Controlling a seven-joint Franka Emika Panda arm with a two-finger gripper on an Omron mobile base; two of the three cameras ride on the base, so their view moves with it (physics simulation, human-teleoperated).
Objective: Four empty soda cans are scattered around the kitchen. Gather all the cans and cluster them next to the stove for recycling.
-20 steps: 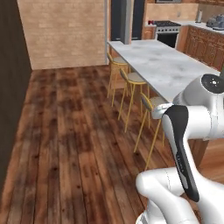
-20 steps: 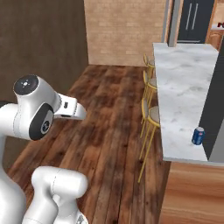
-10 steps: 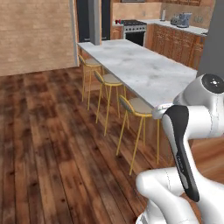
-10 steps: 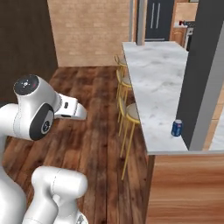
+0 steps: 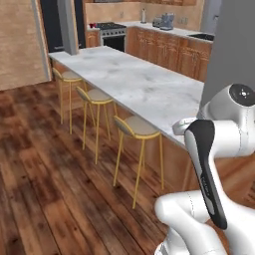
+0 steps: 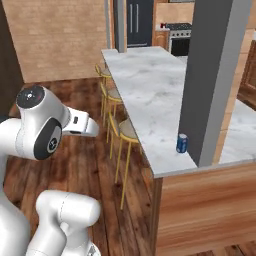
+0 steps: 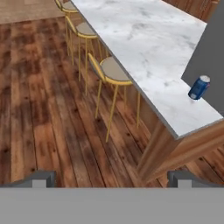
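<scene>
Now: claw [image 7: 112, 177] apart | right base: blue soda can [image 6: 182, 143] by pillar [image 6: 212, 75] | left base: stove [image 5: 110, 35]

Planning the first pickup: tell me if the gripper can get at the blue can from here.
Probably not yet. The blue can stands beside the grey pillar at the island corner, nothing blocking it, but the open gripper is well short, over the floor.
</scene>
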